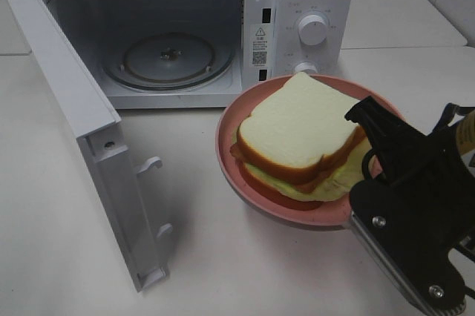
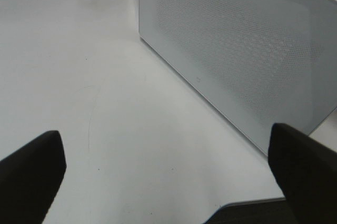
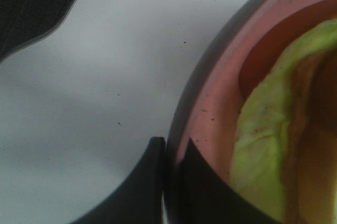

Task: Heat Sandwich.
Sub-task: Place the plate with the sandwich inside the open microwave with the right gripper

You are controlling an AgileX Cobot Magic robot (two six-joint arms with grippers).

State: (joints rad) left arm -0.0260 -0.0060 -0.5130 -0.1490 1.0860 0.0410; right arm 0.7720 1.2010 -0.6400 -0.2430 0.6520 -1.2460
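The sandwich [image 1: 300, 134], two thick white slices with tan crust, green lettuce and red filling, lies on a round pink plate [image 1: 249, 190]. My right gripper [image 1: 369, 145] is shut on the plate's right rim, and the plate casts a shadow on the table in front of the microwave. In the right wrist view its fingertips [image 3: 158, 176] pinch the pink rim [image 3: 210, 113], with the lettuce [image 3: 263, 150] just beyond. My left gripper [image 2: 168, 182] is open with nothing between its fingers and faces the outside of the microwave door [image 2: 237, 50]. It does not show in the exterior high view.
The white microwave [image 1: 312, 4] stands at the back, with a glass turntable [image 1: 169, 58] in its cavity. Its door [image 1: 89, 138] is swung wide toward the front left. The plate sits just right of the opening, below the control knobs [image 1: 312, 29].
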